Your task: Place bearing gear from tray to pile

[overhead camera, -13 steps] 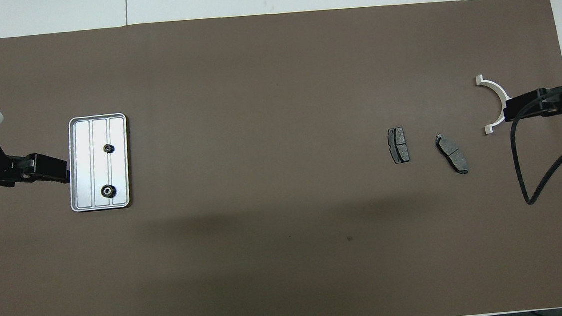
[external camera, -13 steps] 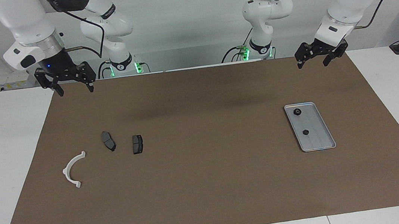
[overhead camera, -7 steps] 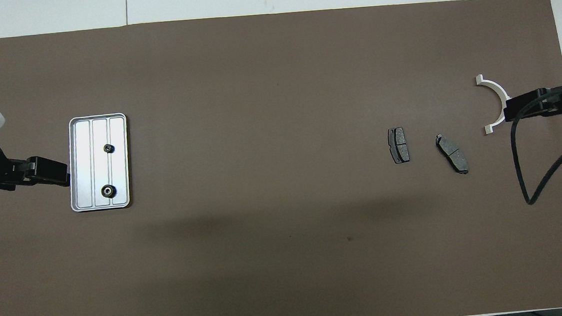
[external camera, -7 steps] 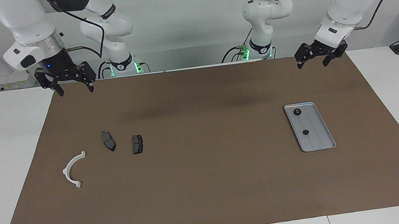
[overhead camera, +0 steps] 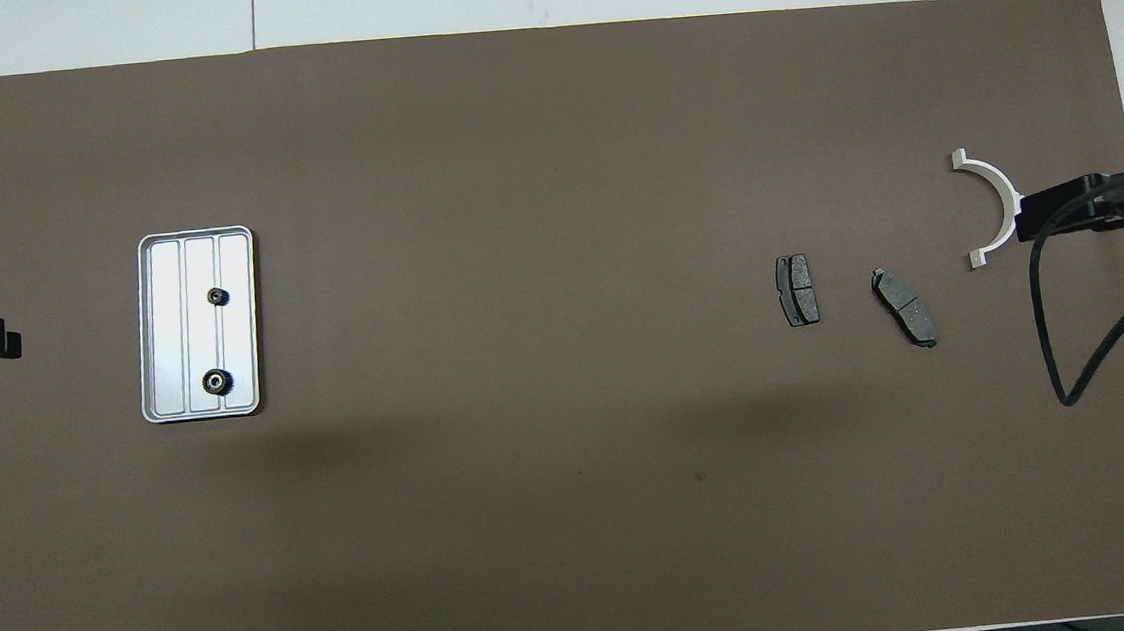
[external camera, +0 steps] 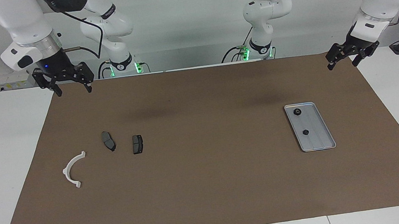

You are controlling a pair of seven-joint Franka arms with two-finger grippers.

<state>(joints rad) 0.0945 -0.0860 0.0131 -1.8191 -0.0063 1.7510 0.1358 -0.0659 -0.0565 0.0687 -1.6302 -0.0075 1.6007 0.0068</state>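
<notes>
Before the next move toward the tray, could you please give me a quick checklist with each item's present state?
1. Two gears in the tray: ok.
2. Left end effector open, empty: ok.
3. Left end effector over the tray: not ok, it hangs over the mat's edge.
4. Right end effector open, waiting away from the pile: ok.
5. Which gear is the bearing gear: cannot tell.

White table (external camera: 8, 148), brown mat (external camera: 211, 185) on it, carrying tray (external camera: 321, 142), white bracket (external camera: 72, 171), two dark pads (external camera: 108, 140)
</notes>
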